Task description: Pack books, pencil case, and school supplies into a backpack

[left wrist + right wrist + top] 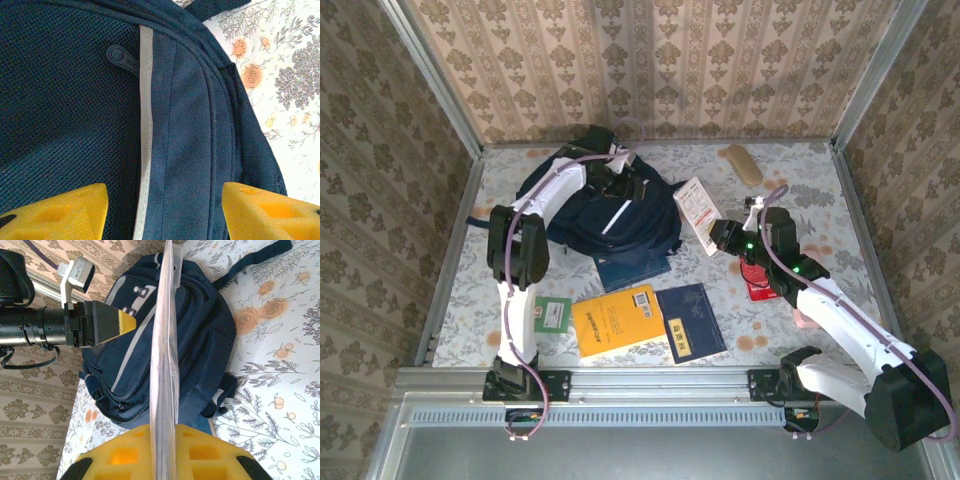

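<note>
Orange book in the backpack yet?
No, the orange book lies flat on the table, just in front of the backpack.

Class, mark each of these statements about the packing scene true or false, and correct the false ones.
1. The right gripper is shut on the white printed packet. True.
2. The orange-yellow book is inside the backpack. False: it lies flat on the table, near the arm bases.
3. The left gripper hangs open over the backpack. True.
4. The tan oblong thing leans against the backpack. False: it lies apart from it, at the far right of the table.
</note>
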You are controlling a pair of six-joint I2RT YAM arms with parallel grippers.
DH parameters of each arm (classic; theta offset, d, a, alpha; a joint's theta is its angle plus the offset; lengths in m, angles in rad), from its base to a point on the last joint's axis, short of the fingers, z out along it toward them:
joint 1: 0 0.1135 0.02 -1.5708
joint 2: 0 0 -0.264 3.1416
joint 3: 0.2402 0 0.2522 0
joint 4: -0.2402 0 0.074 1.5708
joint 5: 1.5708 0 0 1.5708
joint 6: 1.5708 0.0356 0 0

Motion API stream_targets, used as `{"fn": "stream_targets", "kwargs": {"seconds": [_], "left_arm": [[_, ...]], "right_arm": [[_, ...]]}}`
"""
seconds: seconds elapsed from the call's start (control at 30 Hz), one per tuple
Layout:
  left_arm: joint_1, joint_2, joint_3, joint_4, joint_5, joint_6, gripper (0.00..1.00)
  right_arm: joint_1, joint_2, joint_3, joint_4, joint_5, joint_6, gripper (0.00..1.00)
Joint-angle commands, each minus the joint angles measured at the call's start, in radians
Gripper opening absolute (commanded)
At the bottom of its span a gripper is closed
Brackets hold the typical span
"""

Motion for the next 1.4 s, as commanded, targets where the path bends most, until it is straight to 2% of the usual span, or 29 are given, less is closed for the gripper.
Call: {"fn": "stream_targets", "kwargs": {"seconds": [0.0, 0.2, 0.23, 0.3, 0.5, 0.53, 0.97, 1.27, 1.37], "left_arm": [[-0.001, 0.040, 0.032, -0.053, 0.040, 0.020, 0.61], [-0.006, 0.073, 0.029, -0.036, 0.065, -0.003, 0.60], [-0.006, 0.076, 0.029, -0.035, 0.067, -0.005, 0.57], [-0.006, 0.071, 0.019, -0.016, 0.090, -0.011, 0.47], [-0.001, 0.050, 0.018, 0.007, 0.133, -0.024, 0.02], [0.002, 0.044, 0.021, 0.003, 0.138, -0.025, 0.00], [0.075, -0.193, 0.005, -0.003, 0.146, -0.039, 0.00], [0.092, -0.269, 0.012, -0.017, 0.165, -0.028, 0.00], [0.105, -0.287, 0.023, -0.011, 0.166, -0.039, 0.00]], "right_arm": [[-0.021, -0.011, -0.015, 0.025, -0.041, -0.019, 0.07], [-0.042, 0.018, -0.024, 0.067, -0.078, -0.003, 0.07], [-0.042, 0.023, -0.025, 0.076, -0.084, 0.001, 0.07], [-0.044, 0.030, -0.029, 0.086, -0.088, 0.002, 0.07], [-0.048, 0.045, -0.027, 0.095, -0.087, 0.001, 0.06], [-0.048, 0.047, -0.025, 0.097, -0.085, 0.002, 0.06], [-0.049, 0.200, 0.029, 0.159, -0.143, 0.109, 0.02], [-0.044, 0.350, 0.077, 0.312, -0.249, 0.216, 0.02], [-0.032, 0.386, 0.095, 0.308, -0.254, 0.211, 0.02]]}}
